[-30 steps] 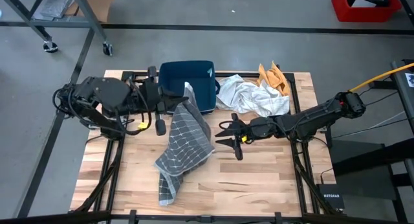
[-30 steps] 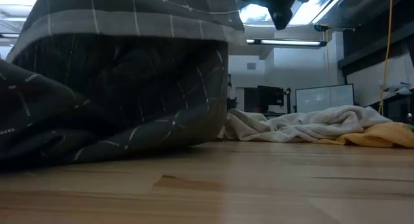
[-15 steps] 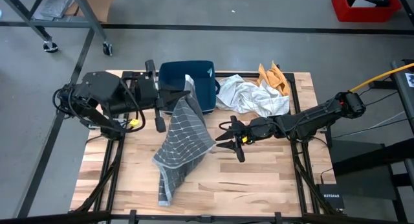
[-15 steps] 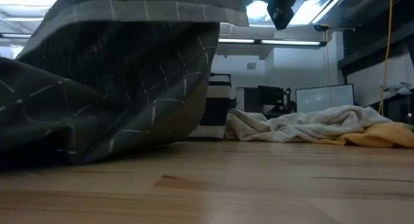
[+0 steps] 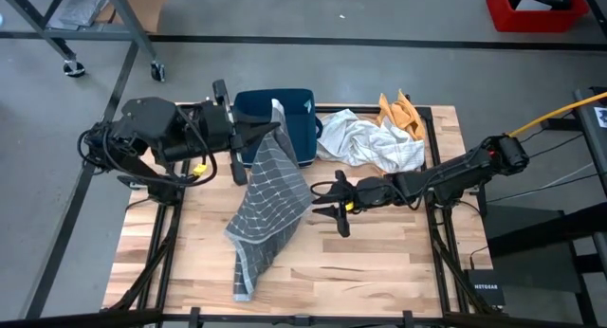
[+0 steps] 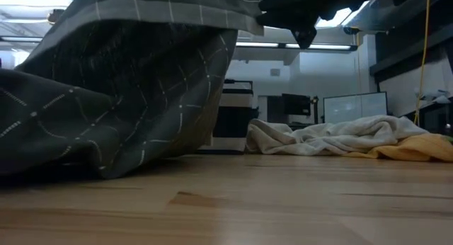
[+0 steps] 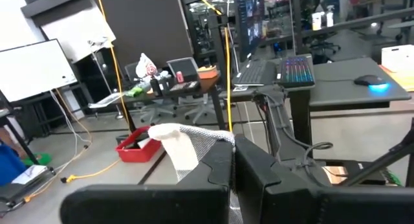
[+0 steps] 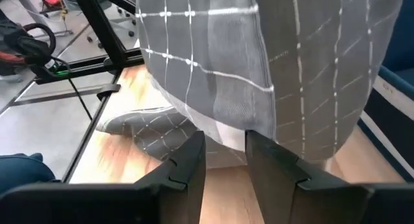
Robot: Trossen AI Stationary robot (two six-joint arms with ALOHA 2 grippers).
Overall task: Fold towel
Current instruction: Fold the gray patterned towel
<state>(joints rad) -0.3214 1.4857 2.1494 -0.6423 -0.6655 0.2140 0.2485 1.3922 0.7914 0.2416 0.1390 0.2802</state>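
While hanging from the pinching left tool (image 5: 272, 129), grey towel (image 5: 268, 195); right tool (image 5: 318, 201) spread beside its edge.

Beyond my left fingers I see a desk (image 7: 343, 98) with a lit keyboard (image 7: 296, 67), 1 monitor (image 7: 252, 20), a whiteboard (image 7: 32, 72), a red bin (image 7: 138, 146) on grey concrete floor (image 5: 313, 67).

One grey checked towel (image 5: 268, 200) hangs over the tabletop (image 5: 379, 262). One dark blue bin (image 5: 285, 119) sits at the far edge. Beside it lie two more cloths: one white cloth (image 5: 370, 143) and one orange cloth (image 5: 400, 112). Two arms reach in, each with one pincer.
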